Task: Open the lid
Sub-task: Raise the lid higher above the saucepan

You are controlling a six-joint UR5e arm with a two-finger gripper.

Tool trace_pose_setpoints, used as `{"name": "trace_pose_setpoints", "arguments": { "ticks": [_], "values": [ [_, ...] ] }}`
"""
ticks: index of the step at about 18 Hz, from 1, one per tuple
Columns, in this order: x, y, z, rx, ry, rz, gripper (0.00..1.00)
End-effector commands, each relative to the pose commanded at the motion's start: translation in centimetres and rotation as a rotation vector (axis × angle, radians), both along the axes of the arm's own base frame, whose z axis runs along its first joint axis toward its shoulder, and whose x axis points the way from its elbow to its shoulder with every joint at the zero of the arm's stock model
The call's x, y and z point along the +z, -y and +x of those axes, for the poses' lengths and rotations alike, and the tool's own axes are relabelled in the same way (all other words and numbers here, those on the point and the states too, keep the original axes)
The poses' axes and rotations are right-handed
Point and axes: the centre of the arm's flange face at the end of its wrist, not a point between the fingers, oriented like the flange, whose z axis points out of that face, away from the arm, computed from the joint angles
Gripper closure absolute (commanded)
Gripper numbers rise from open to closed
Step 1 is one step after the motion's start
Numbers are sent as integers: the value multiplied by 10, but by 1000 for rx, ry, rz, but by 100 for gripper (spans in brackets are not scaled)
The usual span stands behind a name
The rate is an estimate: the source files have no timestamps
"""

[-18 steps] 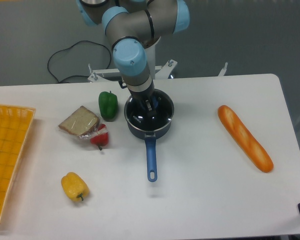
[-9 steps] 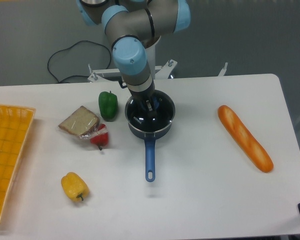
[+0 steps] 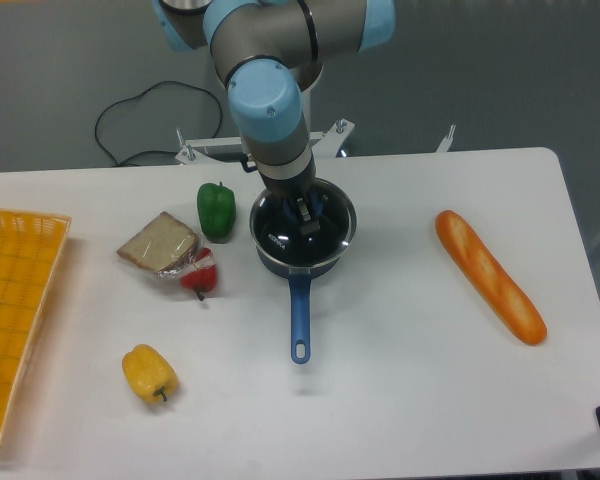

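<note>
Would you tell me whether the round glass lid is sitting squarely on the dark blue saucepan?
No: the glass lid is shifted right, its silver rim overhanging the dark blue saucepan wall. The gripper is at its knob.

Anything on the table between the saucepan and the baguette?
No. In the fixed camera view, only bare white table lies between the saucepan and the baguette.

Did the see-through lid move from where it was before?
Yes. The lid has shifted right, toward the bread loaf, and now sticks out past the saucepan rim, with the gripper at it.
</note>
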Motion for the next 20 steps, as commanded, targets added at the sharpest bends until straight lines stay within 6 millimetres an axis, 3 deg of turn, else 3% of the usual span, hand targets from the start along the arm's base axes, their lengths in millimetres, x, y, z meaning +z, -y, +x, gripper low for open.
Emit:
{"name": "trace_pose_setpoints", "arguments": {
  "ticks": [4,20],
  "values": [
    [18,-10,-7,38,13,32,43],
    [20,-13,-5,48,32,56,43]
  ]
}}
